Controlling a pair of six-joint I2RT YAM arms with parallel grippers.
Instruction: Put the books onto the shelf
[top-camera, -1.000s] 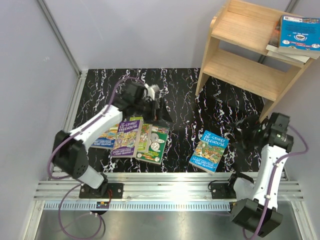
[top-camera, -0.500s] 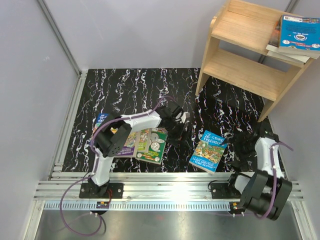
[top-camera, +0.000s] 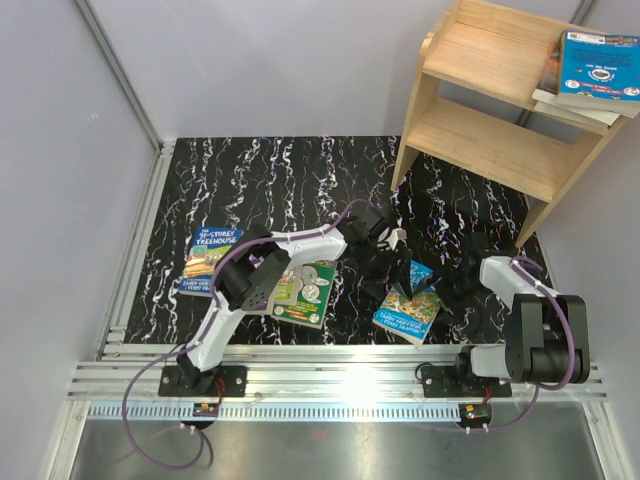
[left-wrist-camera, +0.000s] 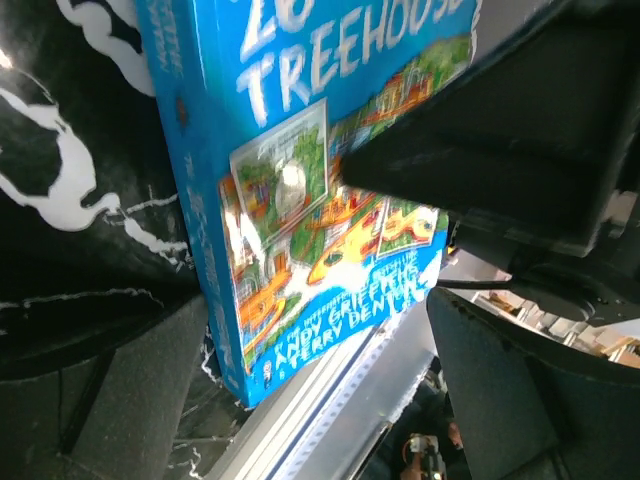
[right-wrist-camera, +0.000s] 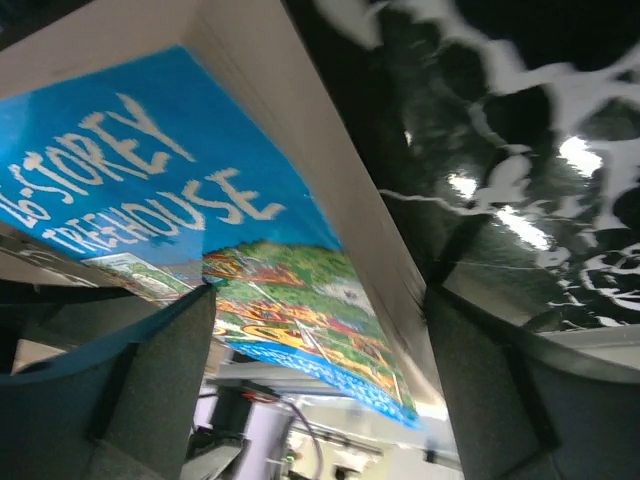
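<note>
A blue "Treehouse" book (top-camera: 408, 308) lies at the front middle of the black marbled table, with both arms reaching in to it. My left gripper (top-camera: 390, 278) is at its left far corner, open; in the left wrist view the book (left-wrist-camera: 300, 180) shows between the wide fingers (left-wrist-camera: 130, 390). My right gripper (top-camera: 446, 284) is at its right edge, open, straddling the cover (right-wrist-camera: 150, 190) and the page edge. More books lie at the left: a blue one (top-camera: 210, 262) and a green one (top-camera: 312, 290). The wooden shelf (top-camera: 490, 95) stands at the back right.
A blue book (top-camera: 598, 62) lies on a small pile at the right end of the shelf's top tier. A metal rail (top-camera: 330, 365) runs along the table's front edge. Grey walls close the left and back sides.
My left arm swung right, from the books at the left over to the blue book. The right arm came in leftward to that book, which shifted slightly to the left.
</note>
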